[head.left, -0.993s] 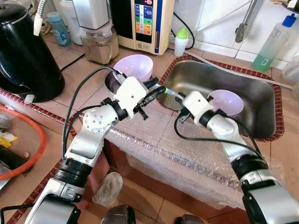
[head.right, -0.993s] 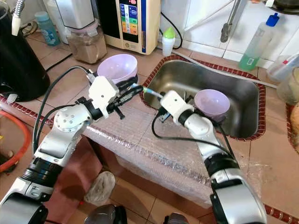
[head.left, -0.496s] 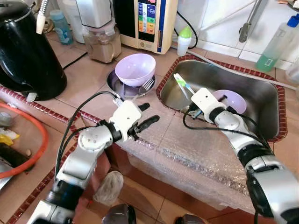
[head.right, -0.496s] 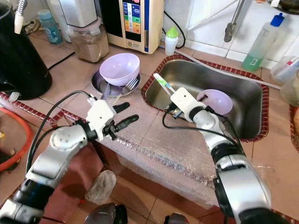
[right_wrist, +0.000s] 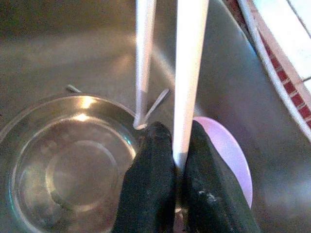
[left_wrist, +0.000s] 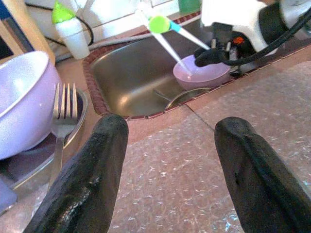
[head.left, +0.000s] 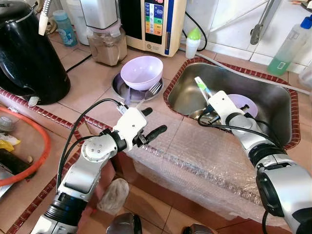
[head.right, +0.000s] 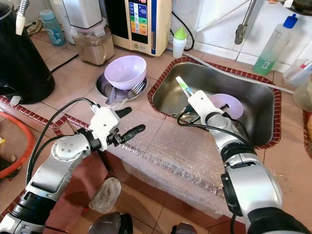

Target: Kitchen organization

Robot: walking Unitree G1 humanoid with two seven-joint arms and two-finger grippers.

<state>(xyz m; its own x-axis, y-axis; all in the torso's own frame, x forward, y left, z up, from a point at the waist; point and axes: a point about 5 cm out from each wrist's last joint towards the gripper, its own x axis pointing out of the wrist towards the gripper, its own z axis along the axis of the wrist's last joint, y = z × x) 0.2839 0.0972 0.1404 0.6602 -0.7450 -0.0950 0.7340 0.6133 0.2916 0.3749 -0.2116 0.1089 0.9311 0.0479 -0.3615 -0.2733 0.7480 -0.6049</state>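
Change: right pincer (right_wrist: 174, 160) carried farther over the sink (head.left: 273, 105) than half a second ago, chopsticks (head.left: 202, 87) now above the basin rather than at its near-left rim; left pincer (head.left: 148, 126) drawn back a second ago from beside the right one, now little shifted.
Right pincer: clamped tight on one white stick of the joined chopsticks, both black fingers (right_wrist: 150, 179) pressed against it; held over the left half of the sink.
Chopsticks: rising tilted out of the right pincer, green-and-white end uppermost, pointing toward the back-left of the basin.
Left pincer: spread wide, holding nothing, hovering over the bubble wrap (head.left: 195, 156) at the front edge of the surface (head.left: 87, 80), well apart from the chopsticks.
Below the right pincer: steel bowl (right_wrist: 63, 165) on the sink floor, purple bowl in the sink (head.left: 243, 103) just beside it on the right.
Left of the sink: second purple bowl (head.left: 141, 72) on a steel plate (head.left: 119, 89), fork (head.left: 152, 89) leaning on the plate's edge.
Back edge of the surface: blender jar (head.left: 105, 46), white appliance with coloured buttons (head.left: 153, 22), small green-capped bottle (head.left: 193, 43).
Far-left corner: black kettle (head.left: 27, 53).
Behind the sink: green soap bottle (head.left: 287, 46).
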